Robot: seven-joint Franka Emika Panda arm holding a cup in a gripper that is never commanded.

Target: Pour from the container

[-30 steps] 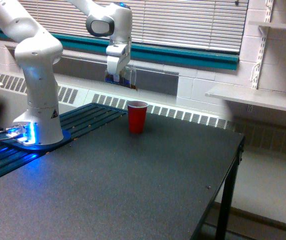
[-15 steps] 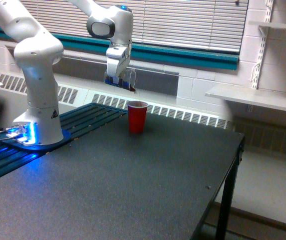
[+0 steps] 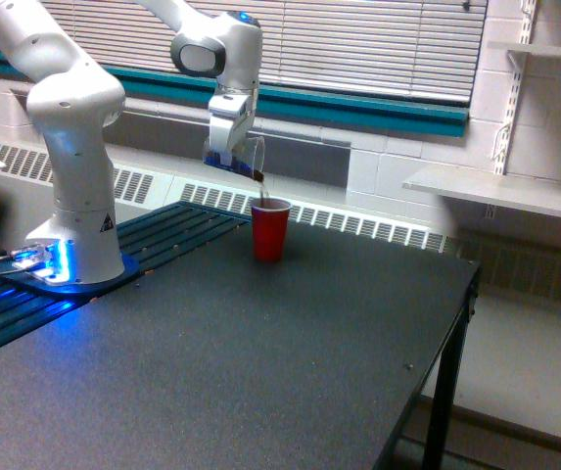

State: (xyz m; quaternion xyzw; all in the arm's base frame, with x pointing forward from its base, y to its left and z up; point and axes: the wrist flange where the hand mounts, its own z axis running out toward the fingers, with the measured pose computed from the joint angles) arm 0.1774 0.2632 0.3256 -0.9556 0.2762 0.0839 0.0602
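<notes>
The gripper (image 3: 229,149) holds the clear cup (image 3: 249,157) tight, up in the air. The clear cup sits just above the red cup (image 3: 269,229) and a little to the exterior view's left of it. The red cup stands upright on the dark worktop (image 3: 260,362), near the far edge.

A second ago the clear cup was less tipped and no liquid was falling. Half a second ago it leaned more, with the dark liquid pushed down to its low lip. Now it leans more again, and a thin dark stream (image 3: 259,188) runs from its low lip down into the red cup's open top. So the pour has just begun.

The stream looks like it lands inside the red cup, close to the near rim. I see no spill on the worktop. The picture is too small to show how much liquid is left in the clear cup.

I think the job is in its middle part. The arm likely needs to keep the tilt slow and steady. If the cup tips too fast, the stream could jump past the rim.
</notes>
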